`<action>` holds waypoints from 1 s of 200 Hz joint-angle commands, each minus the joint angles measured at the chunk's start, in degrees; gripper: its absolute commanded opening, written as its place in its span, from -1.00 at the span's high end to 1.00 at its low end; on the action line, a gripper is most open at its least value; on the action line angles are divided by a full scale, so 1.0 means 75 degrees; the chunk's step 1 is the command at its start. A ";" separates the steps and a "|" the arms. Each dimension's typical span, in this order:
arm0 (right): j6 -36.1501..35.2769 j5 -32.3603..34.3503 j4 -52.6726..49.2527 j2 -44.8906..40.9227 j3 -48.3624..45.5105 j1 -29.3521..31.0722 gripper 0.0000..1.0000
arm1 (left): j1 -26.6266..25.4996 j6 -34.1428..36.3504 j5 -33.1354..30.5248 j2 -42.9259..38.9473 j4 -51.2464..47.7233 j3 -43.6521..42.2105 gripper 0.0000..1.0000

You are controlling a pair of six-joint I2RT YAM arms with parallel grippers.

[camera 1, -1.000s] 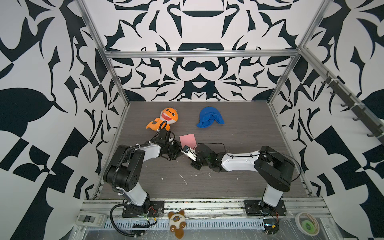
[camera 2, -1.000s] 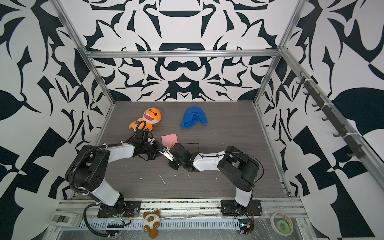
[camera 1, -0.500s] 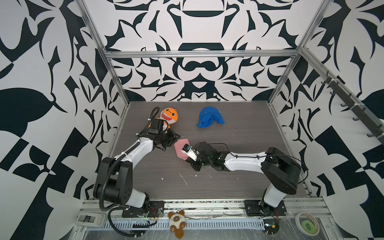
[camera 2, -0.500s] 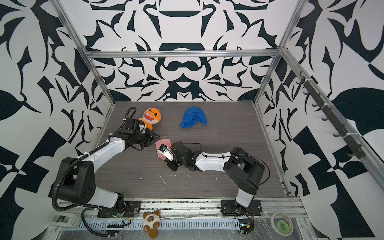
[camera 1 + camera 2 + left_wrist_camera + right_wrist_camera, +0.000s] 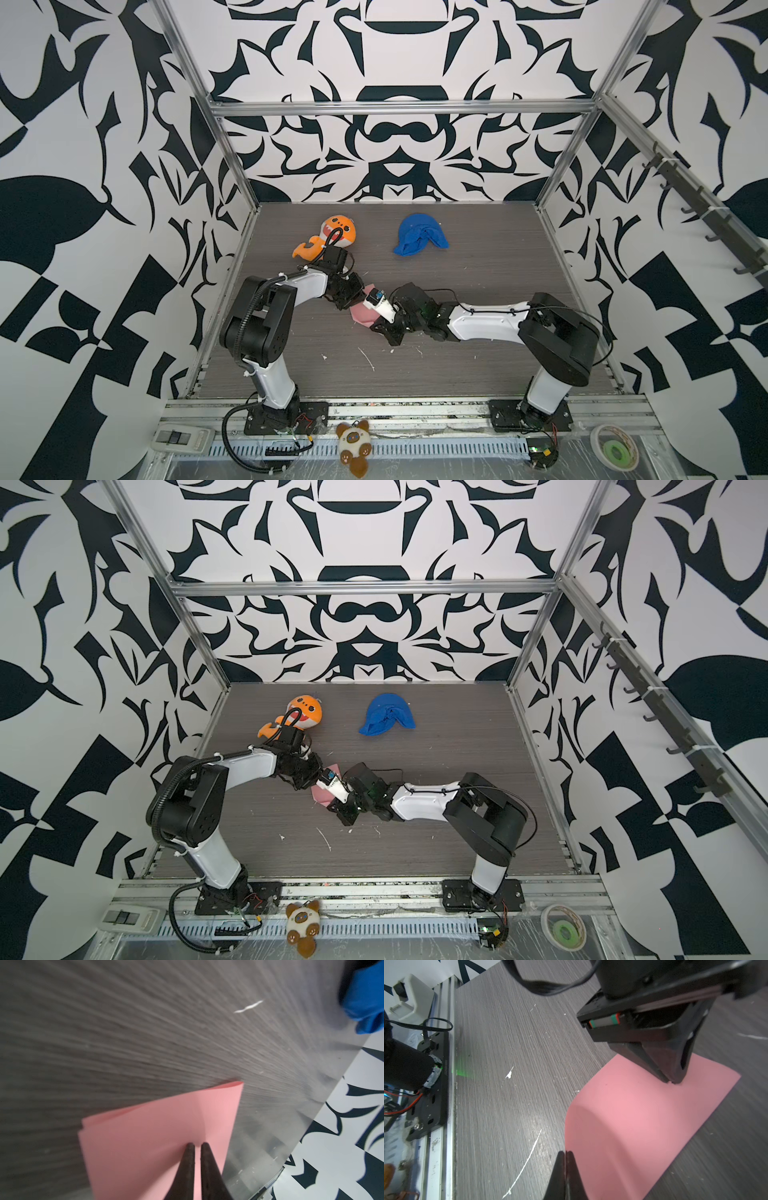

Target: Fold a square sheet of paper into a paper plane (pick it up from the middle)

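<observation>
step: the first fold of the square sheet of paper (image 5: 633,1118) seems in hand; it lies doubled over, but the bend is round, not creased.
sheet: on the table (image 5: 478,274), mid-way between both arms.
left gripper (image 5: 195,1145): almost shut, grips nothing; the tips press on the top layer near its free edge.
right gripper (image 5: 566,1152): shut on the paper, the tips pinching its edge at the round bend.
next: likely pressing along the bend while the left pins the layers.
</observation>
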 commanded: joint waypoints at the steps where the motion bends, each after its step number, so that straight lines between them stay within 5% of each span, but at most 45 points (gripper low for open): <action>1: 0.0256 -0.0291 0.0281 0.0051 0.0034 -0.0137 0.91 | -0.0096 0.0260 -0.0367 0.0237 -0.0590 0.0258 0.80; 105: 0.0353 0.0261 -0.0347 0.0768 0.0808 -0.0589 0.91 | -0.0223 0.0816 -0.0653 0.0730 -0.1096 0.0413 0.94; 200: 0.0956 -0.0090 -0.0736 0.1062 0.1046 -0.0625 0.90 | -0.0217 0.0706 -0.0685 0.0814 -0.1045 0.0404 0.95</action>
